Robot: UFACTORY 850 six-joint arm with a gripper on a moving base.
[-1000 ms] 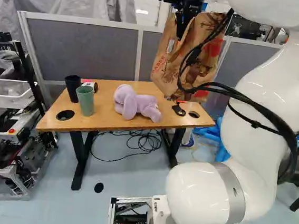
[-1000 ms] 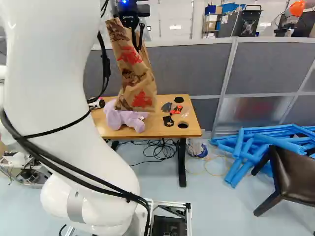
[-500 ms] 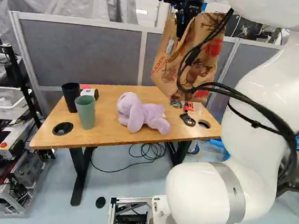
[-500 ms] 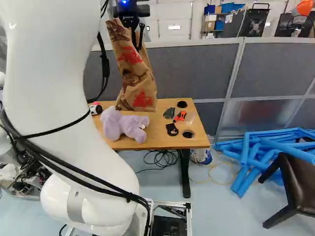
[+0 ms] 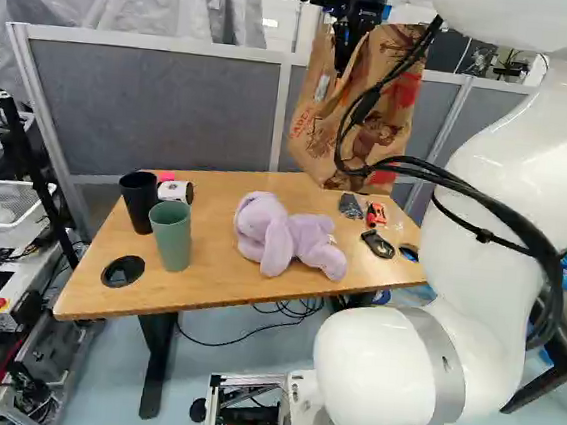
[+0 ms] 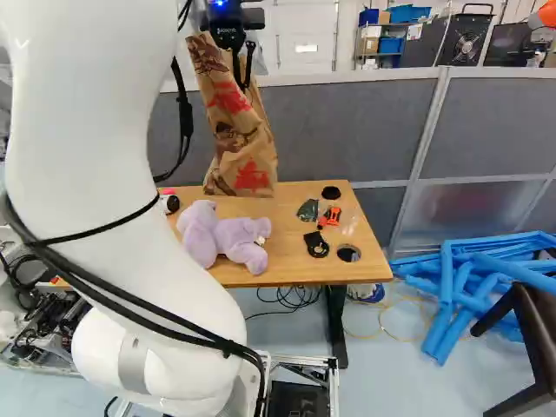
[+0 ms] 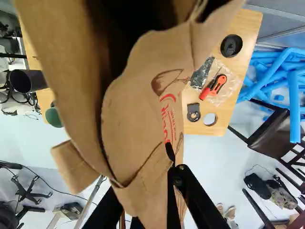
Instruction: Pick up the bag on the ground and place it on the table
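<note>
High ahead of the base, my gripper (image 6: 243, 76) is shut on the rim of a brown paper bag (image 6: 236, 143) with red print. The bag (image 5: 357, 114) hangs upright, its bottom seen against the back part of the wooden table (image 5: 196, 283); whether it is over the tabletop I cannot tell. In the wrist view the gripper (image 7: 167, 160) pinches a fold of the bag's paper (image 7: 138, 105). The bag's mouth gapes open there, and its paper covers one fingertip and much of the table (image 7: 238, 36).
On the table are a purple plush toy (image 5: 286, 235), a green cup (image 5: 170, 234), a black cup (image 5: 139, 201), an orange tool (image 6: 330, 216) and a black part (image 6: 316, 244). Grey partitions (image 5: 153, 110) stand behind. Blue tubes (image 6: 452, 295) and a dark chair (image 6: 530, 347) are to the right.
The base has moved forward, turning slightly: the table looks nearer and larger in both base views. Arm and gripper keep their pose, and the bag travels along in the shut fingers.
</note>
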